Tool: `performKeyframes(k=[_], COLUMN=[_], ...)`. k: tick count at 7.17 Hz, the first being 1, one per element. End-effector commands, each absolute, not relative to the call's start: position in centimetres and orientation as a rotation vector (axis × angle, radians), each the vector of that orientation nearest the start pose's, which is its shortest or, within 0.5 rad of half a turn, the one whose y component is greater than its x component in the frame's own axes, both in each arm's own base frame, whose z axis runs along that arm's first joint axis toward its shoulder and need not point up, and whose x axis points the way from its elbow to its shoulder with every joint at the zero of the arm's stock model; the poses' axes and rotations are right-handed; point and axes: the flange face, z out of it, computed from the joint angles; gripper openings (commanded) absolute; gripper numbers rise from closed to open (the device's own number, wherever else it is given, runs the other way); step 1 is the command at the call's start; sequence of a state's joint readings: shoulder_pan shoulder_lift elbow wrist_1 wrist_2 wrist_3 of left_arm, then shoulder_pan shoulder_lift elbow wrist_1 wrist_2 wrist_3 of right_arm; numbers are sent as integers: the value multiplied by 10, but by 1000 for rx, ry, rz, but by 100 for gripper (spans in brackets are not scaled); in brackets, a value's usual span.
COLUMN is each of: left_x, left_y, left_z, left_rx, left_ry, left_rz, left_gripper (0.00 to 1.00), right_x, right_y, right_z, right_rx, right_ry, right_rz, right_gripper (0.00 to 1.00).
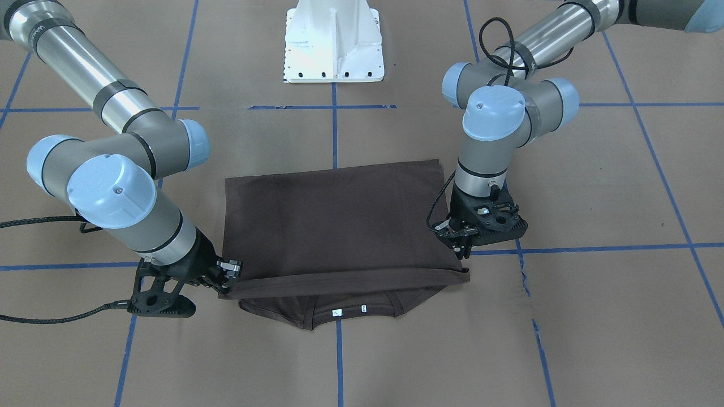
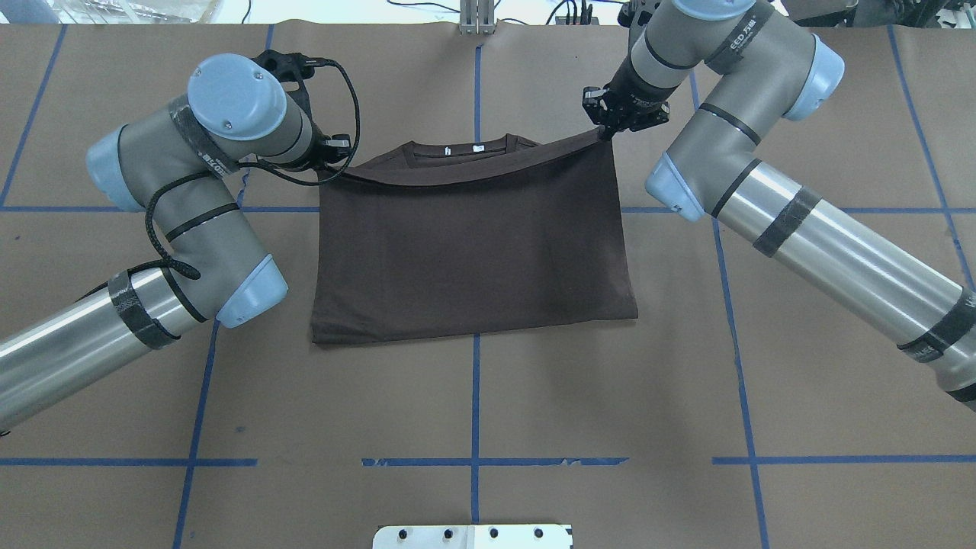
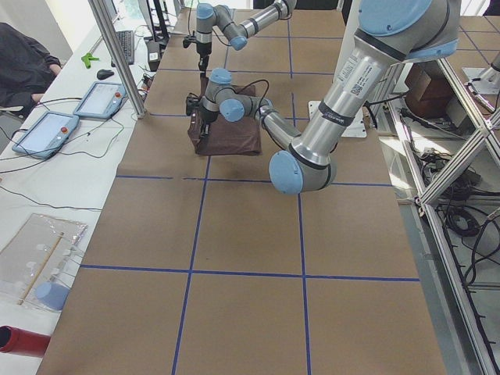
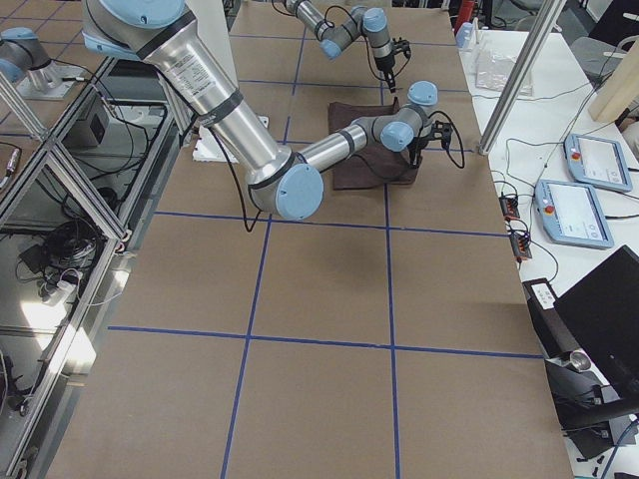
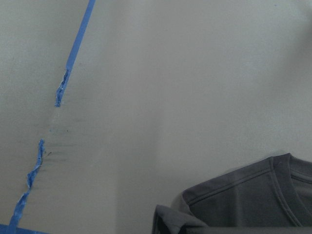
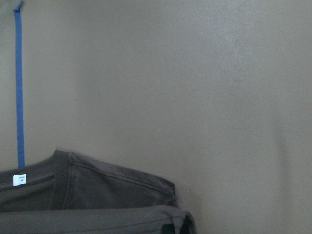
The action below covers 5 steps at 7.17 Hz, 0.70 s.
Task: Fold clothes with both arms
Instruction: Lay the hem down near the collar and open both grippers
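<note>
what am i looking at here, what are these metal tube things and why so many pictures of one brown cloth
The tubes are two robot arms, the left arm and the right arm. All six pictures show the same moment. One is taken from behind the robot looking down and one faces it. Two are taken from the ends of the table, and two come from a small camera on each wrist. The table is covered in brown paper marked with blue tape. On it lies a dark brown T-shirt, folded over so its top layer reaches almost to the collar. The left gripper and right gripper each appear to pinch a corner of that top layer, holding its edge slightly raised.
</note>
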State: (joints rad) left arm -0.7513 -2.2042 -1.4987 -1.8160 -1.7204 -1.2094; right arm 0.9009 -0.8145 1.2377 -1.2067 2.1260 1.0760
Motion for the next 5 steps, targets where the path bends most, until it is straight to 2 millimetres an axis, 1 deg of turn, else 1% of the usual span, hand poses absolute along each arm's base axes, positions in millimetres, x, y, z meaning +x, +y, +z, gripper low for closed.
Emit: performKeyframes(k=[1, 2, 3, 4, 5], left_x=[452, 449, 448, 445, 442], left_y=[-582, -582, -581, -578, -573], left_z=[294, 290, 286, 277, 265], left_rx=[306, 323, 327, 335, 344], left_ry=[755, 754, 760, 779, 798], left_rz=[-305, -272, -268, -263, -260], left_gripper=[100, 100, 100, 100, 100], right_x=[-420, -419, -412, -413, -414], right_y=[-659, -658, -642, -591, -543], right_z=[304, 300, 295, 309, 329], right_rx=[106, 110, 118, 104, 66], right_ry=[-937, -945, -971, -989, -993], right_rz=[141, 141, 131, 102, 120], right_gripper=[100, 100, 100, 100, 100])
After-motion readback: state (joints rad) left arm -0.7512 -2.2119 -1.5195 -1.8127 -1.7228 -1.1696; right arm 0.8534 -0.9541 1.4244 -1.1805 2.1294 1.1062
